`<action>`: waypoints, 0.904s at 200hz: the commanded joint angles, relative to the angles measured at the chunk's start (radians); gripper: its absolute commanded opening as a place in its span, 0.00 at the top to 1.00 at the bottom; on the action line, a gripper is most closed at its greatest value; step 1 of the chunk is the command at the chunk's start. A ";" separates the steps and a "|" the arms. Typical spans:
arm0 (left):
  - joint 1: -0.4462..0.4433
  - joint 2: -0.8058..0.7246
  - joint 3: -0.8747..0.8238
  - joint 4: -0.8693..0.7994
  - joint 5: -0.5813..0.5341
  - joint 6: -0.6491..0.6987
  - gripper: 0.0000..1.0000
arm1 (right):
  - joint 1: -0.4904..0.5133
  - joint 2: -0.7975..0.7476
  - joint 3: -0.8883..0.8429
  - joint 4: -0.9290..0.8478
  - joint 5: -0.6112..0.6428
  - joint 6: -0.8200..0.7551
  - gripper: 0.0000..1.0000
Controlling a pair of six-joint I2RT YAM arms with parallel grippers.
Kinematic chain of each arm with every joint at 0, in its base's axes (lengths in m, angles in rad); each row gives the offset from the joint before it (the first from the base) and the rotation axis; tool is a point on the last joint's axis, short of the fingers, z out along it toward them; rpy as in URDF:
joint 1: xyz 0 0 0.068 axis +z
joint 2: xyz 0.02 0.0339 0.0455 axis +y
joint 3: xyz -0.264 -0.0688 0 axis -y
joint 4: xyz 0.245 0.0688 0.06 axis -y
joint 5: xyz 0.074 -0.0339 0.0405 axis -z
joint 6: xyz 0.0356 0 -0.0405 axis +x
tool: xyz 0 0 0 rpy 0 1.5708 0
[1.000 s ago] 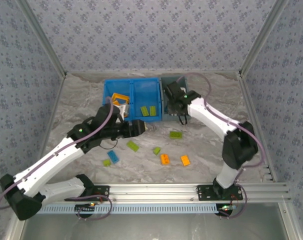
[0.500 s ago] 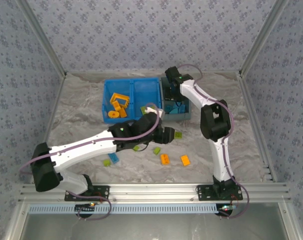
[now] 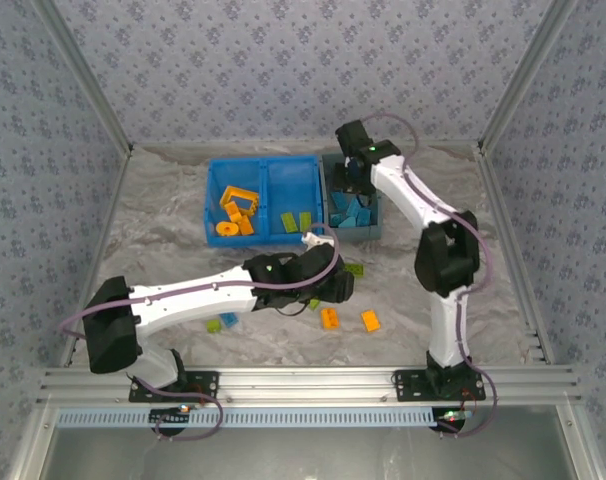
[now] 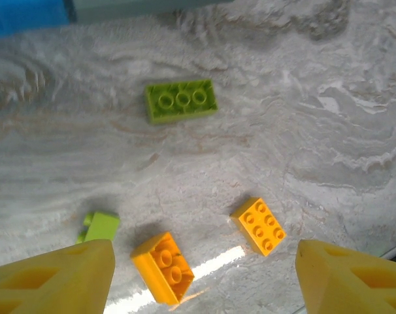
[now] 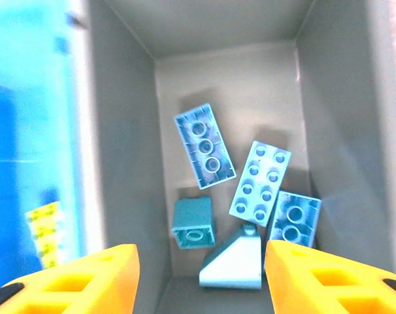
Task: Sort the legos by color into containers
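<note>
1. legos (image 3: 329, 318), overhead: loose by left gripper (image 3: 339, 284); blue bricks (image 3: 348, 212) in grey bin (image 3: 363, 236).
2. left wrist: jaws wide, empty, over orange brick (image 4: 162, 267); lime piece (image 4: 101, 226) alongside might get pinched too.
3. right wrist: right gripper (image 5: 199, 255) parted, empty, above the bin.

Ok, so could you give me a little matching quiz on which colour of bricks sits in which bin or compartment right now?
Column one:
1. grey bin
2. left compartment of the blue bin
3. right compartment of the blue bin

Column two:
A. lime bricks
B. blue bricks
C. orange pieces

Pairs: 1-B, 2-C, 3-A
</note>
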 commanded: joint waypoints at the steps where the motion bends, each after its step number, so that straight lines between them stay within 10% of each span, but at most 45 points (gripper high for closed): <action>1: -0.006 0.061 -0.036 -0.060 0.058 -0.157 0.28 | 0.030 -0.221 -0.109 -0.006 0.077 -0.008 0.44; 99: 0.012 0.286 -0.055 0.052 0.272 -0.340 0.30 | 0.266 -1.149 -0.806 0.011 -0.013 0.084 0.34; 181: 0.025 0.319 -0.039 0.060 0.246 -0.325 0.65 | 0.284 -1.454 -0.884 -0.211 -0.131 0.245 0.35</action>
